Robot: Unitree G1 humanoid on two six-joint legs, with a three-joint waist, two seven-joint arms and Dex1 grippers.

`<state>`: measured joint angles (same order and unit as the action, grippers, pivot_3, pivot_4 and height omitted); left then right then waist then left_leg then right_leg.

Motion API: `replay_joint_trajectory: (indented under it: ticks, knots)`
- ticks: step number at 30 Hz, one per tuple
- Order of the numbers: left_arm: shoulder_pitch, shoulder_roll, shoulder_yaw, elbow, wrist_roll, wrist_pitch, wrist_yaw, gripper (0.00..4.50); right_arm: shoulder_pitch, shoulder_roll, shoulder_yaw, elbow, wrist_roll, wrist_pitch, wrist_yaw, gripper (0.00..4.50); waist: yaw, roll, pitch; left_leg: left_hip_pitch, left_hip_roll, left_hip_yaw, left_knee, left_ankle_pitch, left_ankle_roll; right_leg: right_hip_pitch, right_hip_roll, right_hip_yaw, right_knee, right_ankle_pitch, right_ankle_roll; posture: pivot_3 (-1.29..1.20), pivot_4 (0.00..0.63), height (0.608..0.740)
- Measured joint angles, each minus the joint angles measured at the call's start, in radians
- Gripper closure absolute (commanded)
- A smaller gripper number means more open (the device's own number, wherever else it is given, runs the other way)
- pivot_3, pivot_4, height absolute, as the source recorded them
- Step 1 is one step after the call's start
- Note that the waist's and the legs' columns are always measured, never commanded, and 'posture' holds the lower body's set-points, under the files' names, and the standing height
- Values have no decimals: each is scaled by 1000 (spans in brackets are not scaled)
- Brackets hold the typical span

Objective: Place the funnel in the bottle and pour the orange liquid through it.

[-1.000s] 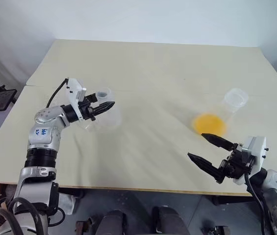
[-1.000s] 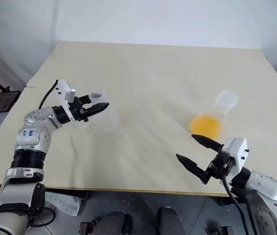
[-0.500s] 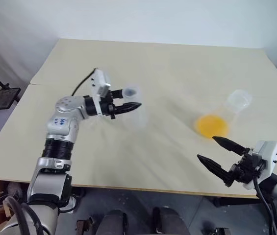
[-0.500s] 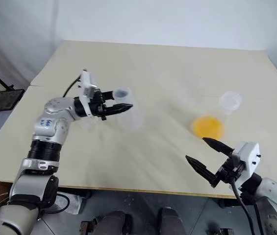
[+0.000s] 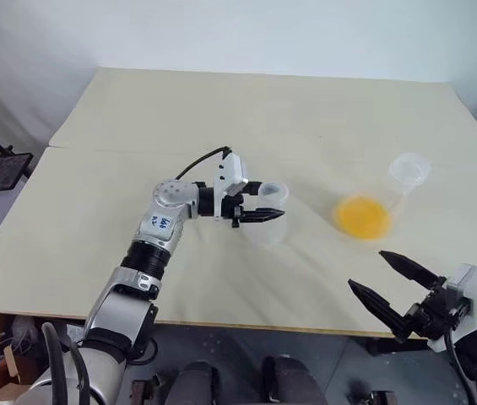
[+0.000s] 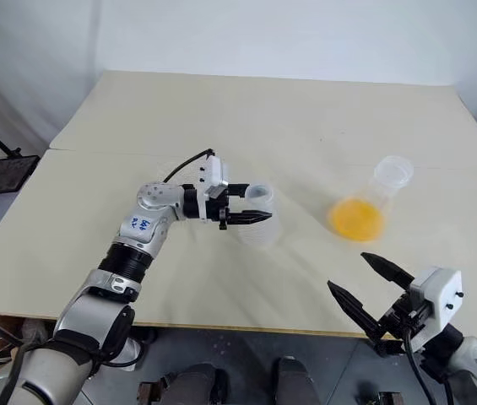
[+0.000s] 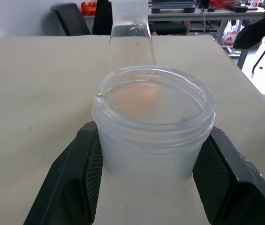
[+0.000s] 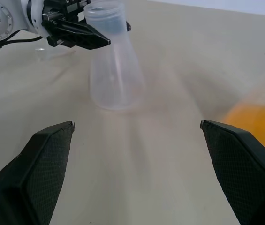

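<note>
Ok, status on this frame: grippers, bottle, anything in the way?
Left gripper shut on the bottle at its neck. Right gripper open, empty, near table edge. Flask of orange liquid stands apart on the table. Nothing between them.

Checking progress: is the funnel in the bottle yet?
No. The bottle, upright in the left hand, shows an open neck with no funnel.

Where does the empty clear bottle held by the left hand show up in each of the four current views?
Left eye view: bottle at table centre, neck gripped by the left hand.
Right eye view: centre.
Left wrist view: its open neck, close up.
Right wrist view: upper left.
Shared landmark: the flask of orange liquid.
</note>
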<state>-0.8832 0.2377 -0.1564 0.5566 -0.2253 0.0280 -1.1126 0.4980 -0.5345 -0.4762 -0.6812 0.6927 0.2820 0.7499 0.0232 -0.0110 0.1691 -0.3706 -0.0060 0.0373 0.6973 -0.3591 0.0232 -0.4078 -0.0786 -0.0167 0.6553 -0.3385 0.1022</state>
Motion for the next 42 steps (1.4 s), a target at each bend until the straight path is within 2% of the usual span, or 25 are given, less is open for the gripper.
replay_joint_trajectory:
  ticks: [5,7,12,17,24,29,37,42]
  knots:
    - [-2,-6,0,5,4,-14,1,2193,21,6,0,-2,0,-17,0,0,1,0,0,0,0,0,0,0,0,0,0,0,0,0,0,0,150,740]
    - [-2,-8,0,5,4,-14,1,1461,21,6,0,-2,0,-22,2,0,1,0,0,0,0,0,0,0,0,0,0,0,0,0,0,0,150,740]
    - [-2,-12,1,5,1,-13,-3,23,20,6,0,-2,0,-29,4,0,1,0,0,0,0,0,0,0,0,0,0,0,0,0,0,0,150,740]
    - [8,20,27,-29,-27,7,-26,23,6,6,5,2,0,-39,12,0,-2,0,0,0,0,0,0,0,0,0,0,0,0,0,0,0,150,740]
    - [65,152,125,-88,-97,51,-102,23,-43,-13,26,53,-5,-40,49,0,-8,1,0,0,0,0,0,0,0,0,-1,0,0,0,0,0,150,740]
    - [172,246,212,-218,-183,118,-120,23,-96,-35,45,83,-7,-43,80,0,-6,1,0,0,0,-1,0,0,0,0,-1,0,0,0,0,0,150,740]
    - [450,376,464,-430,-314,307,47,23,-258,-55,140,96,-5,-24,88,0,-29,1,0,1,1,-3,-1,0,0,0,-2,0,0,0,0,0,150,740]
    - [695,423,636,-450,-322,296,124,23,-355,-63,228,95,-11,1,89,0,-30,1,0,1,1,-3,-2,-1,-1,0,-3,0,-1,0,0,0,150,740]
